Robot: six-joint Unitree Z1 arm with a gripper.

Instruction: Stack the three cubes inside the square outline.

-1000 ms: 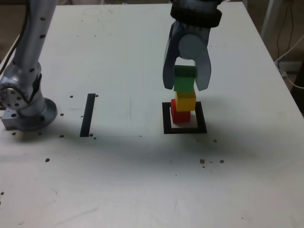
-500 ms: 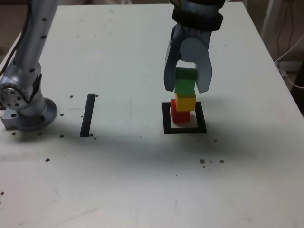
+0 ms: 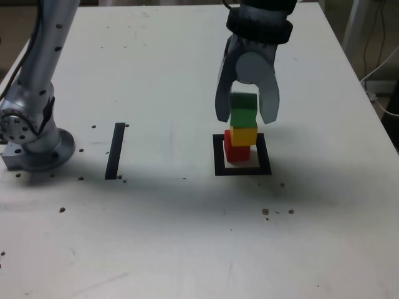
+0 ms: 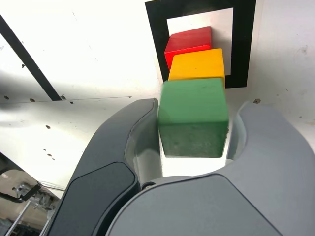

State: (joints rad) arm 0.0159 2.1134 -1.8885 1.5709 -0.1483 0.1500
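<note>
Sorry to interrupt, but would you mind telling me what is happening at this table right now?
A single robot arm is stacking coloured cubes. The red cube sits inside the square outline, the yellow cube is on it, and the green cube is on top. The gripper straddles the green cube with its jaws slightly apart; a narrow gap shows on one side, so it seems to be letting go. A black tape strip lies apart.

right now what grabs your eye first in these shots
A three-cube tower: red cube at the bottom, yellow cube, green cube on top, standing in the black square outline. The grey end effector straddles the green cube, jaws slightly apart.
</note>
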